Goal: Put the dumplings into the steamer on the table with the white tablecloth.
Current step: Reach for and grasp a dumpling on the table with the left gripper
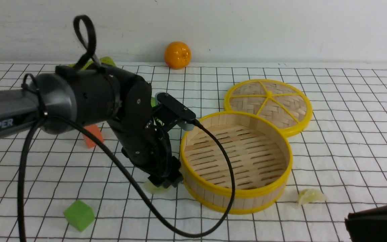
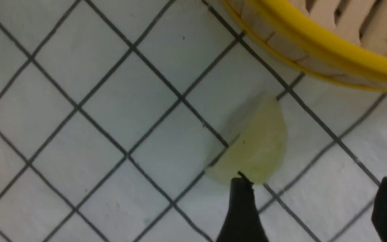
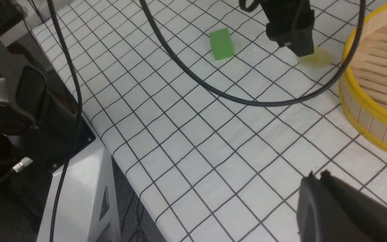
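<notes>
Since nothing nearer needs it yet, the right gripper [image 3: 318,178] waits at the near right, fingers pressed together, apparently holding nothing; a little farther, one dumpling [image 1: 310,196] lies on the white tablecloth [image 1: 247,228] just right of the steamer [image 1: 237,198], probably left for that arm; the other dumpling [image 2: 254,144] sits near the steamer's left side, and over it the left gripper [image 2: 309,198] points down, its fingers spread wide with nothing between them, presumably to straddle the piece before closing; the steamer stands between both dumplings, uncovered, its lid [image 1: 282,101] set beyond it, likely to keep the way in free
</notes>
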